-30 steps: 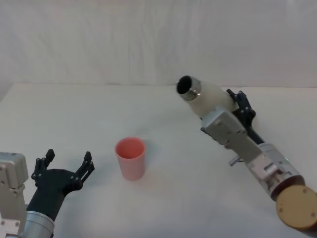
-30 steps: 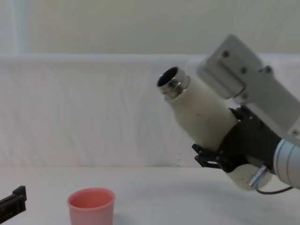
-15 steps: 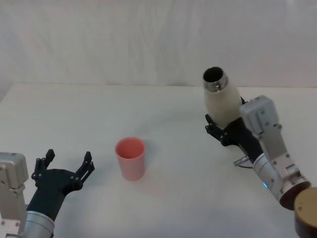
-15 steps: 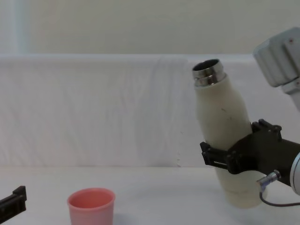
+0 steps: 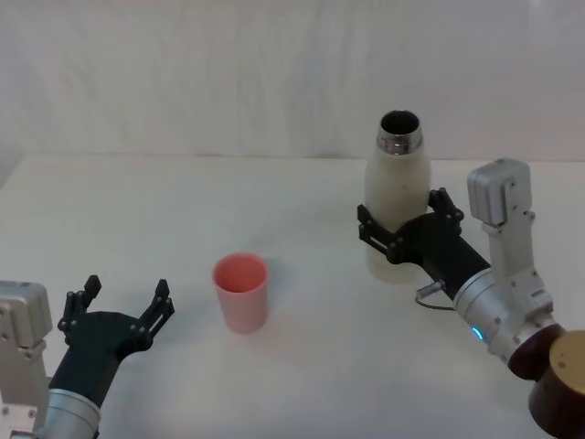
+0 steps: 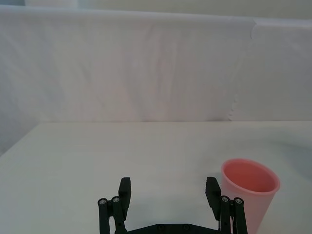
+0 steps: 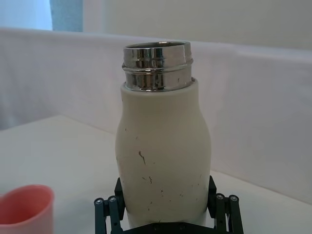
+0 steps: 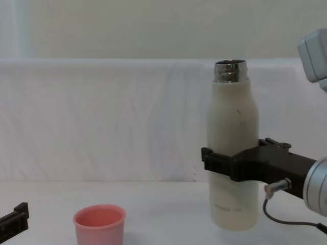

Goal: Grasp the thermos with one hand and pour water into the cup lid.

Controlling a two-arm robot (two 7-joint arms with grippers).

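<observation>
In the head view, the right gripper has its two black fingers closed around the lower half of the thermos. The bottle is upright, its open steel neck points up, and its base seems to be a little above the white table. I judge that the hold is low on the body so that the neck remains free for pouring. The cup lid stands upright with its opening up, well apart from these jaws on the side of the other arm, so it is ready to receive water. The left gripper is parked near the robot, its fingers spread wide with nothing between them. The cup is just beyond them and a little to the right.

In the left wrist view, the left gripper shows the same wide gap with only bare table inside it. The cup lid is just outside one finger and not touched. This arm looks idle, because the task needs only one hand.

In the right wrist view, the thermos sits between the jaws of the right gripper and fills the gap, with a finger on each side. It has small dark specks on its body. The rim of the cup lid is off to one side, well apart.

In the chest view, the right gripper clamps the thermos from the side at about the middle of its height. The bottle is vertical and its base looks to be just above the table. The cup lid is well apart from the jaws.
</observation>
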